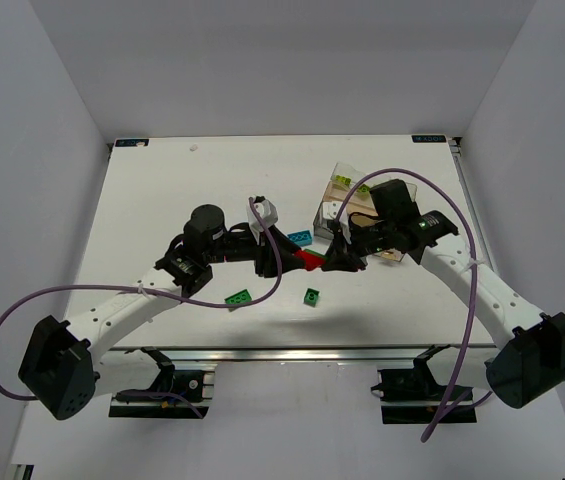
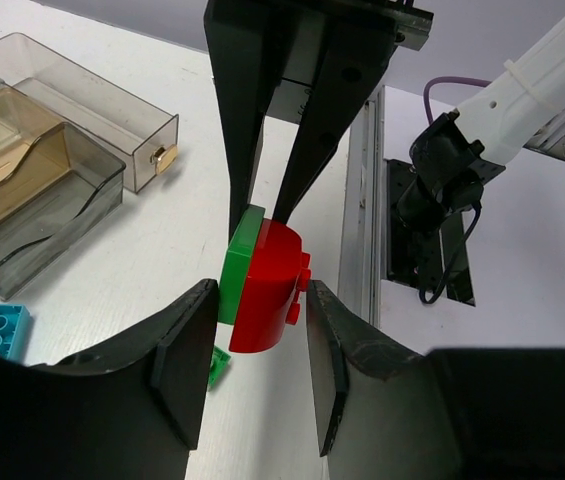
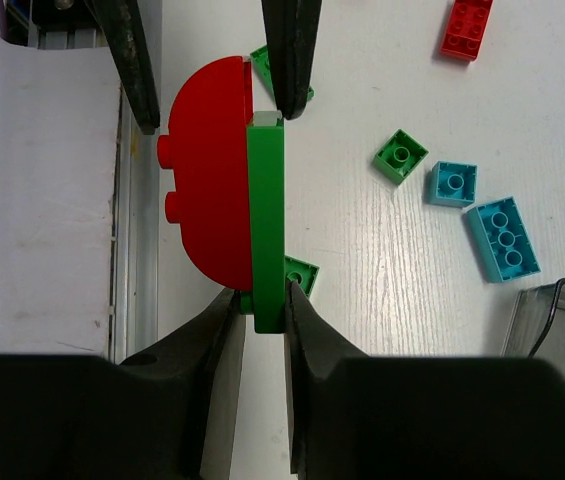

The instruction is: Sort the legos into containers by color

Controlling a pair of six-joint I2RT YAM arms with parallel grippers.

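A red half-round lego (image 3: 212, 170), joined flat to a thin green plate (image 3: 267, 220), is held between the two arms over the near middle of the worktop (image 1: 162, 190). The end of the plate is clamped by the right gripper (image 3: 262, 298), whose fingers are pressed against its two faces. The joined pair is straddled by the left gripper (image 2: 260, 292), whose fingers are spread apart. One is laid close against the green side, while a narrow gap is seen between the other and the red curve.

Loose legos are scattered on the worktop around the held pair: a small green brick (image 3: 400, 157), a small cyan brick (image 3: 452, 183) just beside it, a longer cyan brick (image 3: 502, 238) and a red brick (image 3: 467, 25). Another green brick (image 1: 238, 296) is seen nearer the arm bases. The clear containers (image 1: 347, 195) are clustered behind the right gripper. Lime pieces are visible in one, and the other contents cannot be made out.
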